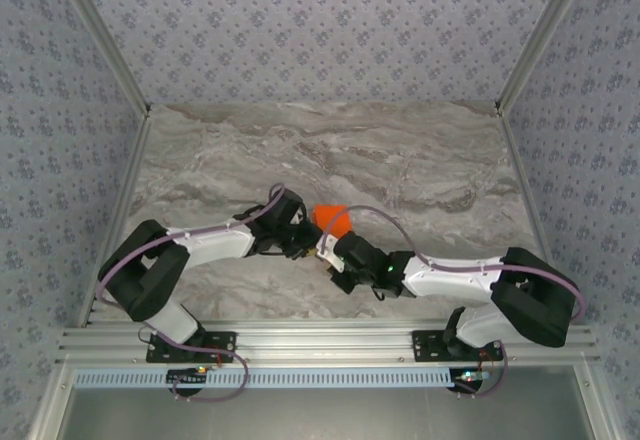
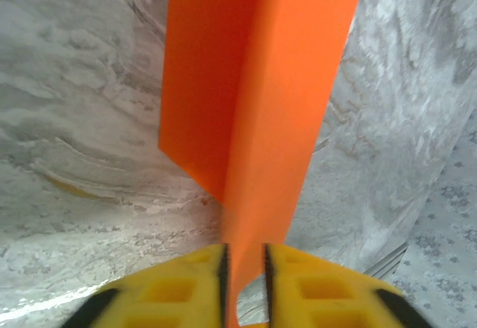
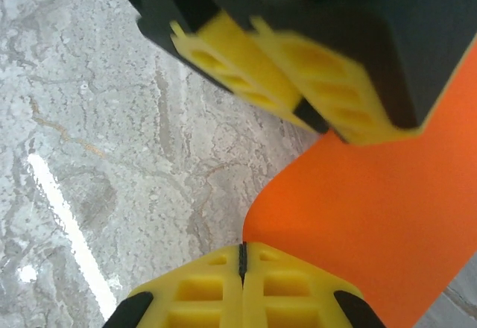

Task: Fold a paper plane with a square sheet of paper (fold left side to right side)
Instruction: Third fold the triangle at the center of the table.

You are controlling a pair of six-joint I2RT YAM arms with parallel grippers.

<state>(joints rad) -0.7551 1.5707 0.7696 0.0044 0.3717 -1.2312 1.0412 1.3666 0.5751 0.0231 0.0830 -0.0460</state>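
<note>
The orange sheet of paper (image 1: 333, 218) is lifted off the marble table at mid-front, between both arms. In the left wrist view it stands as a folded strip (image 2: 276, 82) running down between my left gripper's (image 2: 244, 268) yellow fingers. They stand slightly apart, and the table shows through the gap beside the paper. My right gripper (image 3: 242, 257) is shut, and the paper's (image 3: 387, 216) curved corner meets its seam. Just above the paper hang the left gripper's fingers (image 3: 246, 74). From above, the left gripper (image 1: 308, 238) and right gripper (image 1: 325, 248) almost touch.
The grey marble table (image 1: 400, 160) stretches behind and to both sides of the arms. Patterned walls with metal rails (image 1: 520, 50) enclose it. The aluminium base rail (image 1: 320, 345) runs along the near edge.
</note>
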